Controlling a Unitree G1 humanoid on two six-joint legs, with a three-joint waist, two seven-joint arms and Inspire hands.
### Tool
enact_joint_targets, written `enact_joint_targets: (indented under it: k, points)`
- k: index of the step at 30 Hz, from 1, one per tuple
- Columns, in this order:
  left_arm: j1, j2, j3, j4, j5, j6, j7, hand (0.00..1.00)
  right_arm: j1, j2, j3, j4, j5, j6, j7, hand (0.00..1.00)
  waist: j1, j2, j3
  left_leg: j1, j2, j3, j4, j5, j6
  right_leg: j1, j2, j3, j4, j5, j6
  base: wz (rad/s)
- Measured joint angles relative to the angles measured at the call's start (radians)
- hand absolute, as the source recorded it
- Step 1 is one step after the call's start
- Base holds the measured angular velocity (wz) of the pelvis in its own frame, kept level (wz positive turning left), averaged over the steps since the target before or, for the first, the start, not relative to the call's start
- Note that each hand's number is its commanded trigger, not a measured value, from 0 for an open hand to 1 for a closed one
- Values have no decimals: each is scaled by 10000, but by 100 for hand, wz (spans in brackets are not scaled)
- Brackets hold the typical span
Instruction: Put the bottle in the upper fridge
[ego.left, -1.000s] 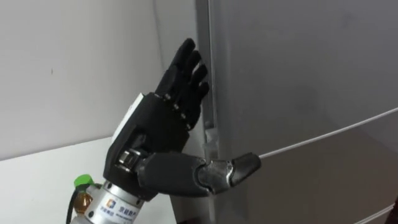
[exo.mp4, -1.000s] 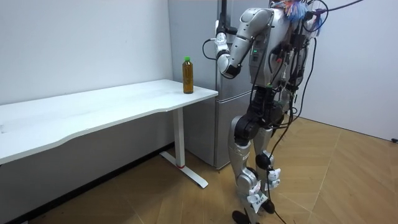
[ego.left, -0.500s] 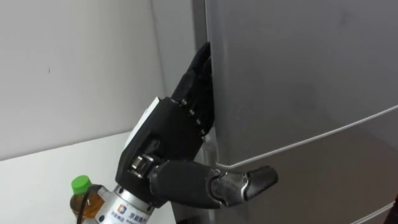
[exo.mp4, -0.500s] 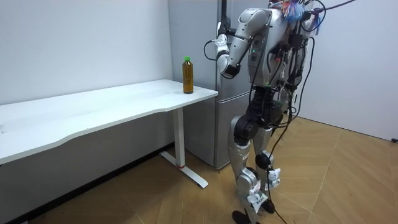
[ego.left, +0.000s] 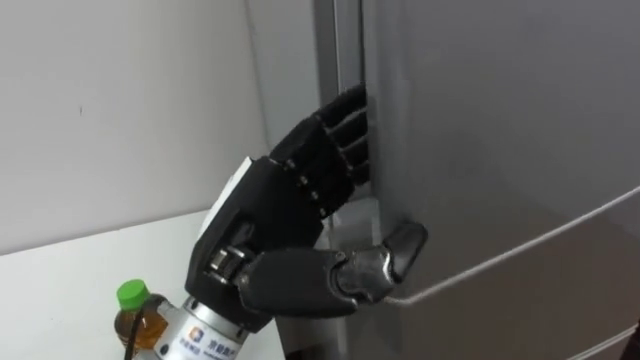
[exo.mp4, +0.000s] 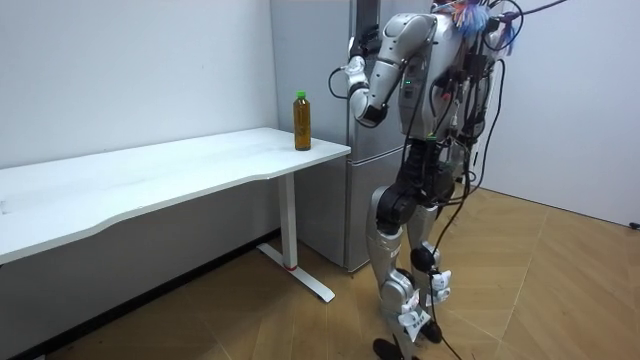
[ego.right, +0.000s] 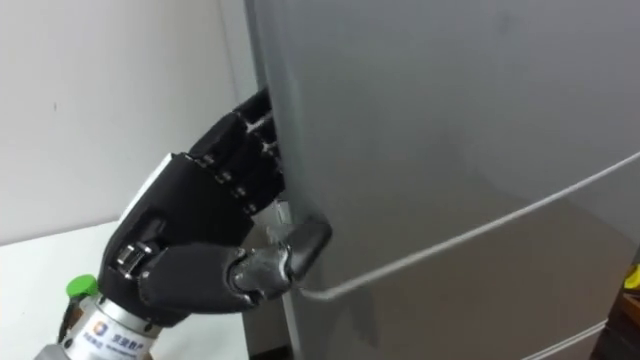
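One long white counter (exo.mp4: 150, 185) runs along a pale wall (exo.mp4: 130, 70), above a wooden floor (exo.mp4: 520, 290) laid in a herringbone pattern. Its end stops just beside a tall grey fridge (exo.mp4: 315, 50). The robot stands upright facing the fridge, with the counter's end at its left side.

Its left hand (ego.left: 275, 215) is raised at the left edge of the upper fridge door (ego.left: 500, 120). The fingers (ego.left: 335, 130) bend round that edge and reach into the narrow gap between the door and the fridge's body, and their tips are hidden behind the door. The thumb (ego.left: 390, 260) lies against the door's front face, so the hand is clamped on the door edge between fingers and thumb. Just below the thumb a thin seam (ego.left: 520, 246) runs off to the right and upward, and under it is the lower door (ego.left: 570, 300).

The bottle (ego.left: 140, 318) stands upright on the counter, below the hand and to its left, close by the wrist and clear of the fingers. It has a green cap and amber contents. In the room view it stands alone near the counter's corner by the fridge. The upper door, open by no more than that gap, covers the upper compartment to the right of the hand.
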Motion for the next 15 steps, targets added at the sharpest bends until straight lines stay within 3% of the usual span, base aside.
enact_joint_targets:
  k: [5,7,12,13,14,15]
  points:
    - [-7,-38,-278,-4,-38,-53,-245,100,-23,26,-9,30,1,-6,-45,0,-53,-20,-5,18,6,89,-2,0,0,15,-7,1,10,-2,4,-2]
    - [-5,32,-401,118,-14,176,-308,100,-22,36,-10,29,2,-8,-61,0,-63,-19,-4,6,24,98,-2,0,0,9,8,-3,10,-2,3,0]
    - [-5,75,-640,126,-5,344,-540,100,-27,36,-12,27,-2,-9,-79,0,-62,-19,-5,-8,48,144,-1,1,-2,0,15,3,7,-4,-5,0]
    - [-5,72,-641,126,-5,352,-587,62,-26,37,-11,28,-1,-9,-79,0,-64,-20,-4,-7,53,175,-1,1,-2,-2,15,4,7,-4,-6,0]
    - [-5,72,-641,126,-5,357,-602,55,-26,37,-11,28,-1,-9,-79,0,-64,-20,-4,-7,55,195,-1,1,-2,-3,14,5,7,-4,-6,0]
    - [-5,72,-641,126,-5,364,-628,13,-26,37,-11,28,-1,-9,-80,0,-64,-20,-5,-7,58,222,-1,1,-2,-9,14,4,7,-4,-6,0]
